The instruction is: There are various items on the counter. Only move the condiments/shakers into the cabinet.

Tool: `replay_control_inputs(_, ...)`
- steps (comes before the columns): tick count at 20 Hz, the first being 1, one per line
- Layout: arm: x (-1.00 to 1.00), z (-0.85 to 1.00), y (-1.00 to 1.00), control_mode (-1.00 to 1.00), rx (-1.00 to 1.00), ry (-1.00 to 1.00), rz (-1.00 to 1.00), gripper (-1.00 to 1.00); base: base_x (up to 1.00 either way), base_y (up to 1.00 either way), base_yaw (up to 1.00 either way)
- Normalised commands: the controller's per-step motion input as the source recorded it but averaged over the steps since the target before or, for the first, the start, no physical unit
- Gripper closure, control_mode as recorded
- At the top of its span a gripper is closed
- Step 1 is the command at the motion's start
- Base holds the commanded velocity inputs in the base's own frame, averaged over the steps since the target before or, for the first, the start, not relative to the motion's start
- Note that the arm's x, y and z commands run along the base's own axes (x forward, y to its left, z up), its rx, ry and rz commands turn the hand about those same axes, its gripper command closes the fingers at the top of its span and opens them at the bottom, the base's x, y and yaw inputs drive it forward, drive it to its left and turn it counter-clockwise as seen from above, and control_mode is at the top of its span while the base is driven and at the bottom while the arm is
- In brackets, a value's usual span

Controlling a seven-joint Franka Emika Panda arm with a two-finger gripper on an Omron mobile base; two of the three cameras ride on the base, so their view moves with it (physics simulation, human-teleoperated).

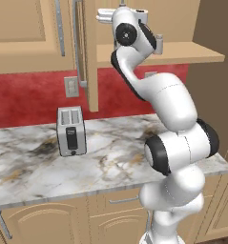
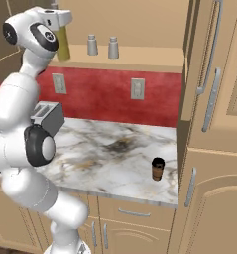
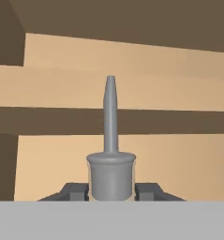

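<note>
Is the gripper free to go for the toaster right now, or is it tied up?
Probably not. The gripper is shut on the squeeze bottle up at the cabinet shelf, beside the two shakers. The toaster stands unobstructed on the counter below, but the bottle must go down first.

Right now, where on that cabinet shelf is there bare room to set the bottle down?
The shelf is bare from the right shaker to the cabinet's side wall, and along its front edge. It is crowded at the left, where both shakers stand close together beside the yellow-green bottle, which the fingers grip.
</note>
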Motion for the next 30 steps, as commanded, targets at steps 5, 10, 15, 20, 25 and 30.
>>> replay_control_inputs(5, 0.61, -0.33, 0.00, -1.00, 0.00, 0.02, 0.00, 1.00, 0.00, 0.00, 0.00)
replay_control_inputs(10, 0.65, -0.13, 0.00, -1.00, 0.00, 0.00, -0.01, 1.00, 0.00, 0.00, 0.00)
replay_control_inputs(15, 0.73, -0.19, 0.00, -1.00, 0.00, 0.02, 0.00, 1.00, 0.00, 0.00, 0.00)
replay_control_inputs(20, 0.40, 0.06, 0.12, -1.00, 0.00, 0.27, 0.00, 1.00, 0.00, 0.00, 0.00)
replay_control_inputs(25, 0.00, 0.31, 0.24, -1.00, 0.02, 0.27, 0.00, 1.00, 0.00, 0.00, 0.00)
replay_control_inputs(30, 0.12, 0.08, 0.07, -1.00, 0.07, 0.37, 0.00, 1.00, 0.00, 0.00, 0.00)
